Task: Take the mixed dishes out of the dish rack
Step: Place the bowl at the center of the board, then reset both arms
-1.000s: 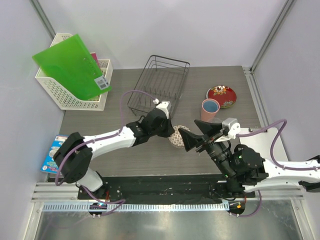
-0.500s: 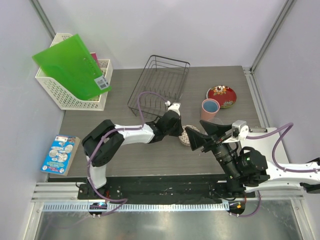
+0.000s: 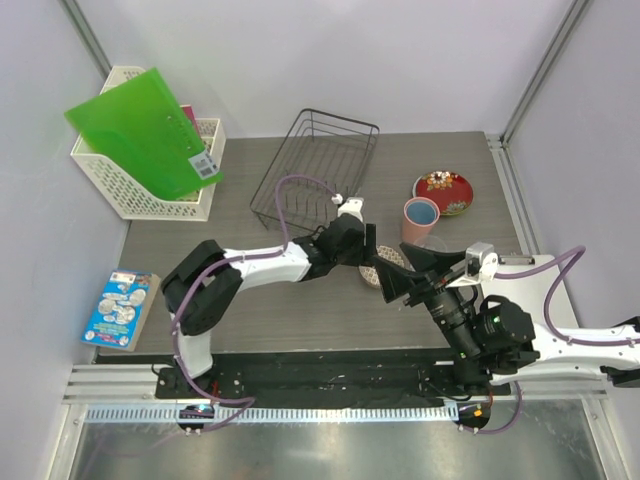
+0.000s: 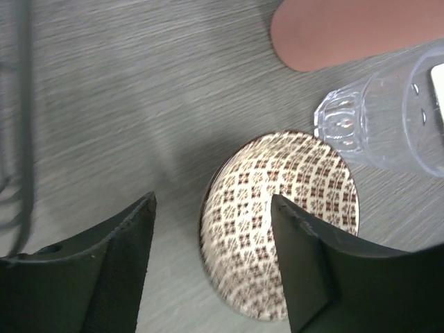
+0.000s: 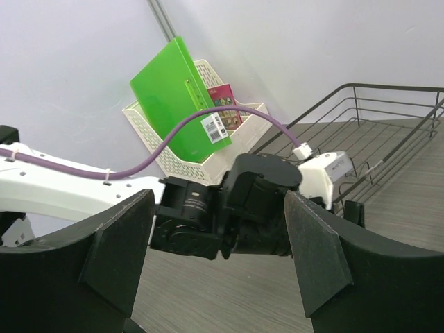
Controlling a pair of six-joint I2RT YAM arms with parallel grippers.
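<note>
At the far left of the overhead view, the white lattice basket point(image 3: 140, 185) holds the green folder point(image 3: 145, 130); your right wrist camera also shows a red booklet point(image 5: 223, 100) tucked behind that folder. A blue booklet point(image 3: 120, 308) lies near the table's left edge. The black wire dish rack point(image 3: 315, 165) stands at the far middle. In the left wrist view it is only a blurred wire at the frame's left edge.

Just right of the rack's near corner, your left gripper point(image 3: 368, 258) is over the patterned bowl point(image 3: 392, 264). From above the two grippers hide most of that bowl. The left wrist view shows the bowl point(image 4: 277, 215) on the table, with the jaws released and spread. The right finger overlaps the rim, so you cannot tell if it touches. A clear ribbed piece point(image 4: 388, 118) beside the bowl is hard to identify.

The right gripper point(image 3: 398, 278) stands spread wide, grasping nothing. Farther right stand the pink cup point(image 3: 420, 218), its inside blue, and the red patterned plate point(image 3: 445, 190).
</note>
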